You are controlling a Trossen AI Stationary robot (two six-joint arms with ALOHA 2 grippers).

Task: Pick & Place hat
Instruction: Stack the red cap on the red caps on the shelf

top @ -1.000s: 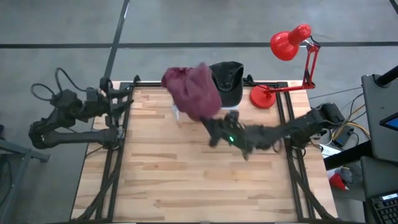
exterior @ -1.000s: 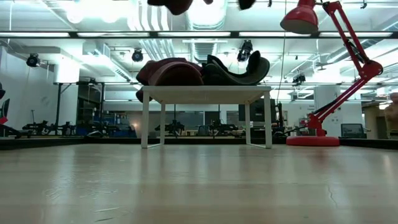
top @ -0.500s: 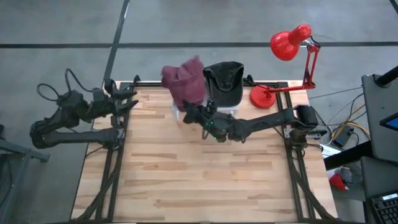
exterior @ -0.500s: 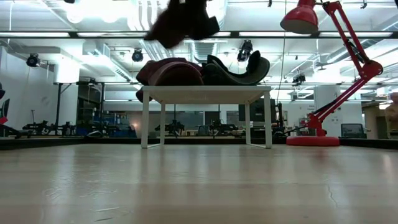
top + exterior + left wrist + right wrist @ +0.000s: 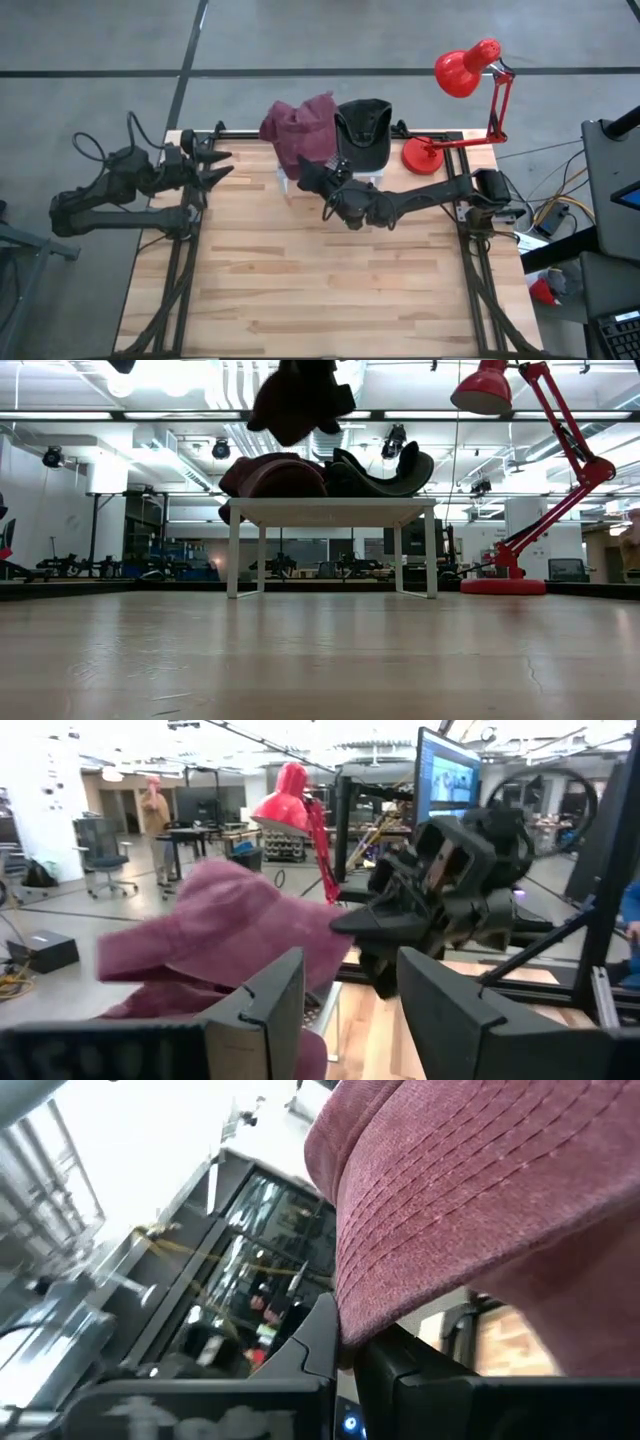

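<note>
A maroon hat (image 5: pixel 300 132) hangs in the air over the small white stand (image 5: pixel 330 510) at the table's far edge; in the low view this held hat (image 5: pixel 298 398) floats above a second maroon hat (image 5: pixel 272 475) and a black hat (image 5: pixel 385 470), both lying on the stand's top. My right gripper (image 5: pixel 310 177) is shut on the held hat, just on its near side. My left gripper (image 5: pixel 217 165) is open and waits by the table's far left corner, pointing at the hat (image 5: pixel 230 935). My right gripper (image 5: pixel 350 1345) pinches the stitched brim (image 5: pixel 400 1280) of the maroon hat between its two fingers, at the brim's edge. The fingers reach in from the table's near right side. The hat is lifted clear, with its crown on the far side of the fingers, above the stand.
A red desk lamp (image 5: pixel 465 70) stands with its base (image 5: pixel 423 156) at the far right corner, next to the stand. The wooden table (image 5: pixel 320 290) stretches wide toward its near edge. Black frame rails (image 5: pixel 180 260) run along both sides.
My right gripper has swung from the table's middle toward the far edge and to the left, carrying the maroon hat over the stand; in the low view the hat has dropped into sight above it. My left gripper has moved right, toward the stand.
</note>
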